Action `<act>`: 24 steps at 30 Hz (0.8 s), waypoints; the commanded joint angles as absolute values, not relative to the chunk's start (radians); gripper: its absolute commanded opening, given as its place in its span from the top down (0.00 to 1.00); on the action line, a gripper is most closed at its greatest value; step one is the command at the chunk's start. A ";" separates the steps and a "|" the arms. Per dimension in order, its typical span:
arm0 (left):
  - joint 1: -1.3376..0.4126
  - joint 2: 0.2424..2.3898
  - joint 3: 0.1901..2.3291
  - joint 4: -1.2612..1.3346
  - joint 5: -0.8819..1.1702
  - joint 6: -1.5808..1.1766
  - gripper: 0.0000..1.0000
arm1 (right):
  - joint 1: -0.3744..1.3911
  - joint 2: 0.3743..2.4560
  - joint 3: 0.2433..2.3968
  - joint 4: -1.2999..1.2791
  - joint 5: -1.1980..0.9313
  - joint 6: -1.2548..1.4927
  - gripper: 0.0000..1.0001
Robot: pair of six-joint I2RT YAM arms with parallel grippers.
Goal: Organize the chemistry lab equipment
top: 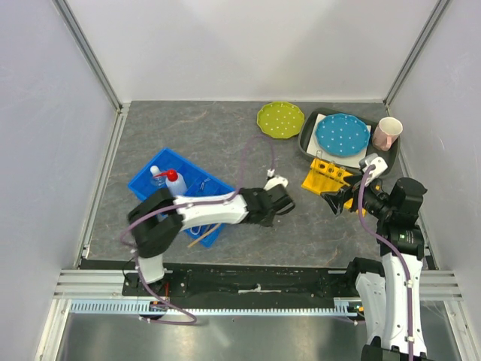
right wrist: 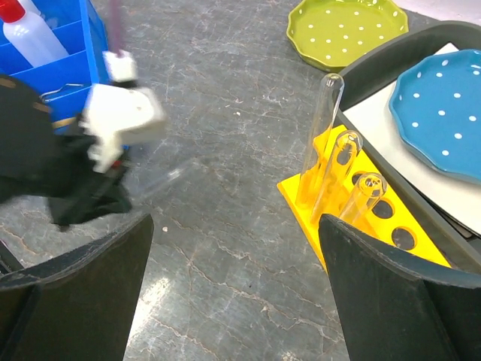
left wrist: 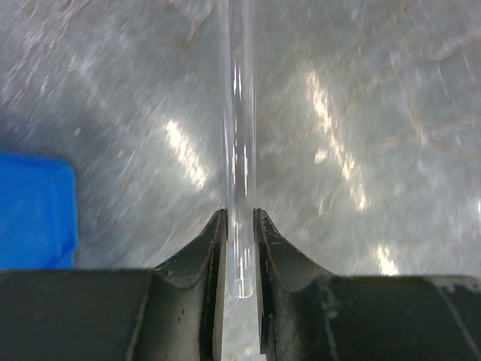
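Though veined, grey tabletop [top: 195, 128]; white walls [top: 248, 45].

Bright even light; glare streaks on the table [left wrist: 338, 150], left wrist view blurred

Clear glass tube [left wrist: 239, 135] between black jaws of the left gripper [left wrist: 239, 219]; past the right jaws, yellow rack [right wrist: 331, 197], white-dotted green plate [right wrist: 346, 30] and blue plate [right wrist: 443, 113].

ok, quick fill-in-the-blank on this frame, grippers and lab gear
1. The left gripper is shut on a clear ___.
2. The right gripper is ___.
3. The squeeze bottle stands in the ___ bin.
4. The yellow rack holds ___ tubes.
Missing: glass tube; open; blue; three.
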State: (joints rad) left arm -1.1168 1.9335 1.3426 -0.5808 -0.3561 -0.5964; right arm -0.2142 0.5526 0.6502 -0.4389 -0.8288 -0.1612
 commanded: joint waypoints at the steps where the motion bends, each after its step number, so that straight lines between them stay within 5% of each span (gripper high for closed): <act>1: -1.134 1.631 1.090 -0.234 -0.304 -0.493 0.87 | -0.219 0.615 0.692 -0.460 -0.845 -0.234 0.02; 8: -1.166 1.329 0.763 0.138 -0.218 -0.425 0.87 | -0.219 0.906 0.973 -0.905 -1.101 -0.531 0.02; 14: -1.192 1.261 0.726 0.262 -0.172 -0.411 0.87 | -0.160 1.167 1.214 -1.381 -1.230 -0.860 0.02; 24: -1.242 1.327 0.824 0.307 -0.153 -0.364 0.87 | -0.006 1.287 1.250 -1.391 -1.143 -0.801 0.02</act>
